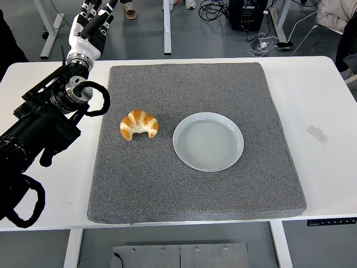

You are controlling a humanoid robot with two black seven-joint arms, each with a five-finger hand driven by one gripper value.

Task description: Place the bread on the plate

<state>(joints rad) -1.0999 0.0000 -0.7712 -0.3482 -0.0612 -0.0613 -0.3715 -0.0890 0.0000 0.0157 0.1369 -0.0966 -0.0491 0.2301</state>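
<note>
A golden croissant (139, 124) lies on the grey mat (189, 190), left of centre. Just to its right sits an empty pale blue plate (208, 141), apart from the bread. My left arm reaches up along the table's left side, and its hand (93, 19) is raised beyond the table's far left edge, well away from the croissant. The fingers are extended and hold nothing. My right arm does not show.
The mat covers most of the white table (318, 89). A small strip of tape (317, 134) lies on the table at the right. Table legs, cables and a black box stand on the floor beyond the far edge.
</note>
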